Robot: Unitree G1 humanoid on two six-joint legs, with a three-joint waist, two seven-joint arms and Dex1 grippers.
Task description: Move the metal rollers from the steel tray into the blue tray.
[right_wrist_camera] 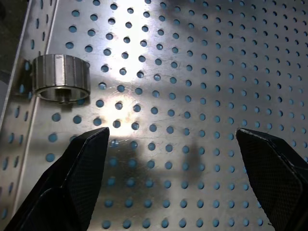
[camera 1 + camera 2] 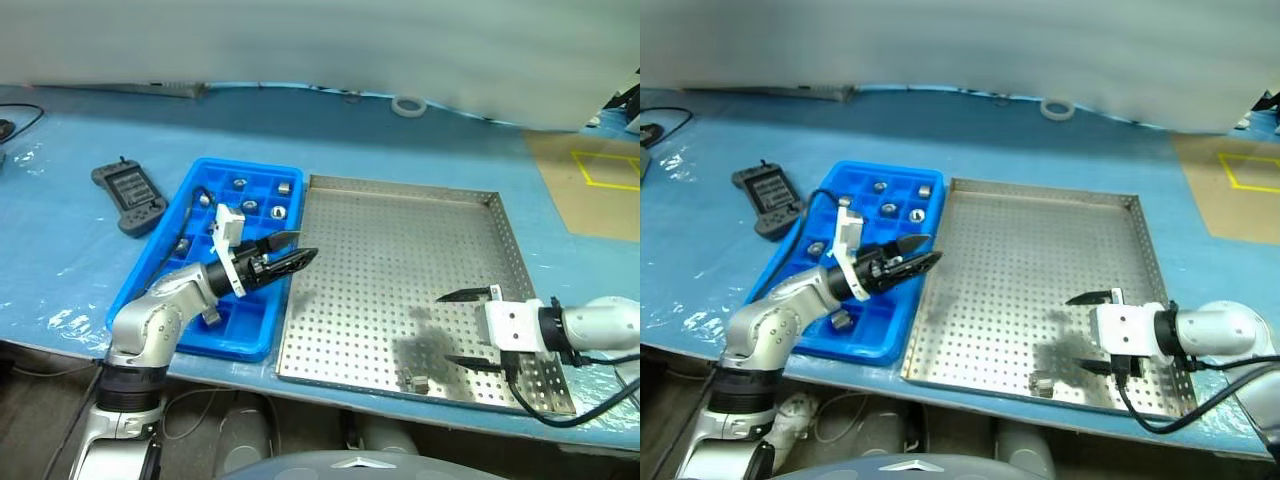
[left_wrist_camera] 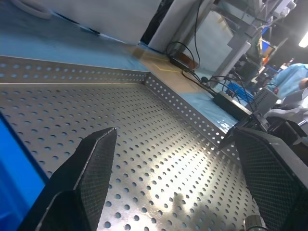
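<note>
Hanging over the near right corner of the steel tray, the right pincer has its jaws spread wide and pinches nothing; it points down and inward, toward the one roller left on the perforated floor, which lies close to the tray's near rim. In the right wrist view that roller sits on its side beside the rim wall, off to one side of the jaw line rather than between the fingers, so the pincer would need to shift toward the rim before closing. The wall so near leaves little room for a finger there, a likely reason for the slanted approach. The left pincer is also spread and empty, held roughly level over the edge where the blue tray meets the steel one, out of the right arm's way. Several rollers already rest in the blue tray's far compartments, one to a cell, so the job looks nearly done. Both trays lie side by side on the table, which keeps each carry short
</note>
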